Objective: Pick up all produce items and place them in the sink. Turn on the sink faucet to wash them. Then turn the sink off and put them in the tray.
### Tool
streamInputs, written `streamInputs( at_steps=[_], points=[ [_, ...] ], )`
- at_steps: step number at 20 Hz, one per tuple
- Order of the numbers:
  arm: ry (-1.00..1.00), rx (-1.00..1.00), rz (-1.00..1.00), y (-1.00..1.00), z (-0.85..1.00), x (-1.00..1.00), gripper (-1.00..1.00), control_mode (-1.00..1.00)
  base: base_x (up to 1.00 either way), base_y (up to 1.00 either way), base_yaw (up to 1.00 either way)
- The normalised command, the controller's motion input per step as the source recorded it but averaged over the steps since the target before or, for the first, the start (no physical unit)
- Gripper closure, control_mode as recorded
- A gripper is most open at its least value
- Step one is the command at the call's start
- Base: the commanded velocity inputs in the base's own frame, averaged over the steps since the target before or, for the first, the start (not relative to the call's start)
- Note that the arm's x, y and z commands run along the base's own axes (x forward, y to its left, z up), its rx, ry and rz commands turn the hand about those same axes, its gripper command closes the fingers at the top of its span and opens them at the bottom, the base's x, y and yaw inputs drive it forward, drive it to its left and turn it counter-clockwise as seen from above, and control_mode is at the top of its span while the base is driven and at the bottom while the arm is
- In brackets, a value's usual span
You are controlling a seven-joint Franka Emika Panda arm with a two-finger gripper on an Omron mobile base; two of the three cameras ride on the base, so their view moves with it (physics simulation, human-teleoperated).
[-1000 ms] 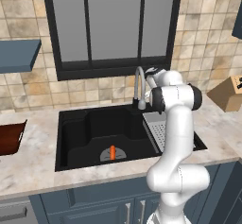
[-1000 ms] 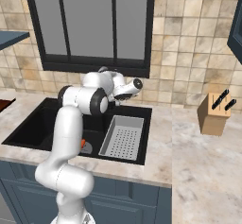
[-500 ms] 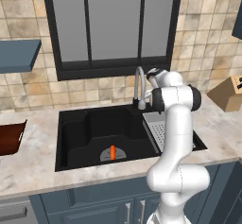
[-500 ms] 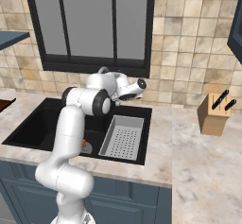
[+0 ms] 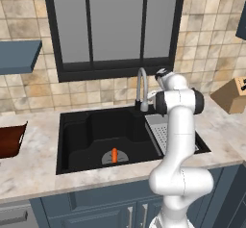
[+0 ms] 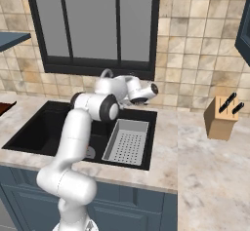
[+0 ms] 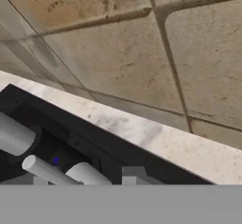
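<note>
The carrot (image 5: 114, 155) lies at the bottom of the sink (image 5: 77, 140), right on the grey drain disc (image 5: 108, 158) near the basin's front wall. Its long axis runs roughly front to back, from the desk's front edge toward the tiled wall. So the produce is already in the basin, and the step in hand looks like the washing.

The hand is up at the back edge of the desk, beside the sink faucet (image 5: 141, 88), which stands at the back rim of the sink about midway along it. In the right base view the gripper (image 6: 149, 91) points toward the wall, just past the faucet's base on the side of the grey drainer basket (image 6: 128, 140). In the hand view the tap's pale cylindrical parts (image 7: 16, 136) sit close in at the lower left, with the desk's back strip and the wall tiles ahead. The fingers appear part open with nothing between them, though they are hard to make out plainly.

The relation that matters: the faucet lies just beside the fingers, to their left and slightly behind, while the carrot is well below and forward of them. A short sideways move should meet the tap; reaching the carrot would mean coming down into the basin.
</note>
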Motion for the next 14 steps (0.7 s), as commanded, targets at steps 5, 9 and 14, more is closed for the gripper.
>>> streamInputs(
  at_steps=[5, 9, 14],
  points=[
    [0.00, 0.04, -0.10, -0.66, -0.49, -0.06, 1.00, -1.00, 0.00, 0.00, 0.00],
    [0.00, 0.00, -0.07, -0.25, -0.18, -0.04, 1.00, -1.00, 0.00, 0.00, 0.00],
    [-0.05, 0.00, -0.01, 0.00, 0.00, 0.00, 1.00, -1.00, 0.00, 0.00, 0.00]
  ],
)
